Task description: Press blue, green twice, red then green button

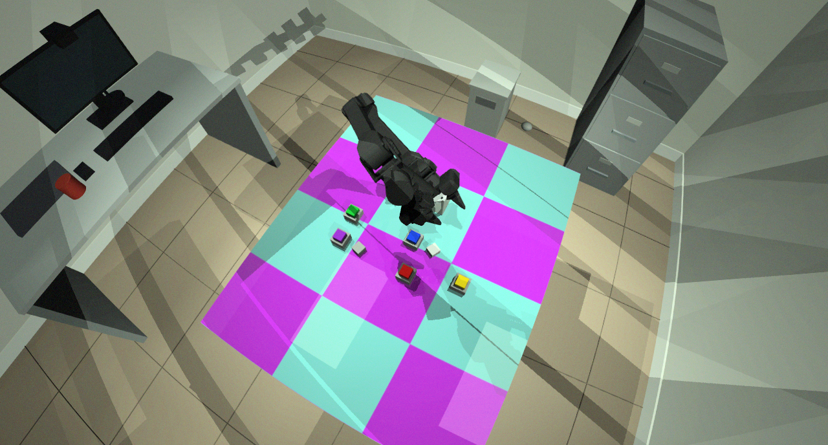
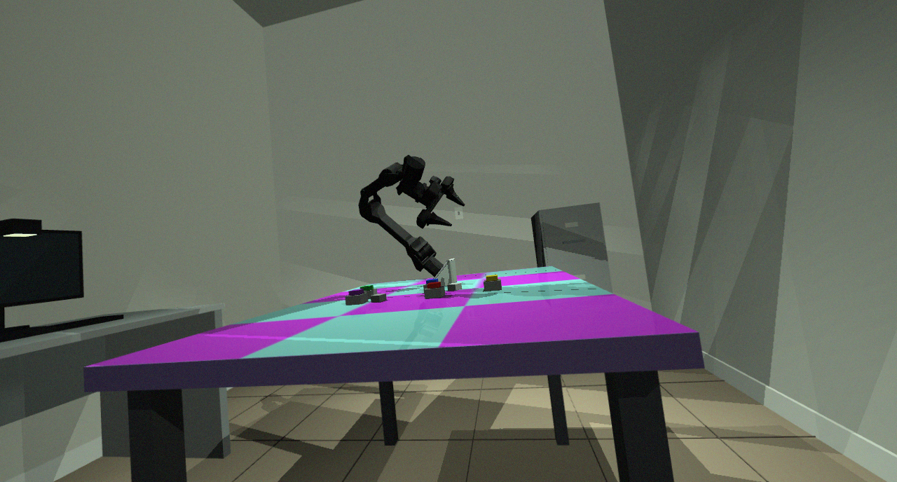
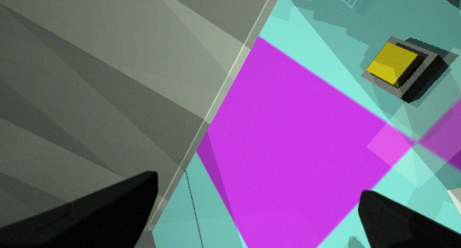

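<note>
From the top view, the end effector (image 1: 447,206) hangs spread and empty above the desk (image 1: 521,239), just behind the blue button (image 1: 412,237); pressing it well means coming straight down on its cap, clear of the white block (image 1: 433,249) just beside it. From the exterior view the blue button (image 2: 432,281) is tiny and half hidden behind the red button (image 2: 434,285). The wrist view shows only the yellow button (image 3: 392,62), both fingertips in view at the bottom of the frame
</note>
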You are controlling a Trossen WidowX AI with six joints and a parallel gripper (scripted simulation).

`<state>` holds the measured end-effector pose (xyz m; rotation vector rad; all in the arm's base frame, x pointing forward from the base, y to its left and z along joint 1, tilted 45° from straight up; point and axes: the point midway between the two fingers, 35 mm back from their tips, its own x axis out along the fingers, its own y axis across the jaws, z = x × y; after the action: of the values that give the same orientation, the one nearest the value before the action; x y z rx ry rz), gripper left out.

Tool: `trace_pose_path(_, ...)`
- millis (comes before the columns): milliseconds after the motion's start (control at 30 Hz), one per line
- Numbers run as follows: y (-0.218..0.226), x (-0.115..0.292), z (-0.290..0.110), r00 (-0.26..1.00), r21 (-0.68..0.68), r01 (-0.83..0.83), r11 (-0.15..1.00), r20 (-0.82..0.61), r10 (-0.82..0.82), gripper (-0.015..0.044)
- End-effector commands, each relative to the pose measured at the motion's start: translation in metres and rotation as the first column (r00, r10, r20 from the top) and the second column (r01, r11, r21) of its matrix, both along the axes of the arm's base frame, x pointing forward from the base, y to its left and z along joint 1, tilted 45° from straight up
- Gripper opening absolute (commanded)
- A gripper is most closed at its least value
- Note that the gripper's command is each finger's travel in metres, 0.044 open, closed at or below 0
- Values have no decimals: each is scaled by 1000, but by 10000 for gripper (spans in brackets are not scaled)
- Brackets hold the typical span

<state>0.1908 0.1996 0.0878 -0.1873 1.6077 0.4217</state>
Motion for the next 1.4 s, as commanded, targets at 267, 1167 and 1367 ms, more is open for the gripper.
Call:
trace_pose_path(267,-121,3,-12,908,-733,418,536,331,-256,400)
trace_pose_path(1167,-165,1,-56,908,-733,419,535,333,-255,20)
trace_pose_path(1367,-165,1,-56,908,-733,419,535,333,-255,20)
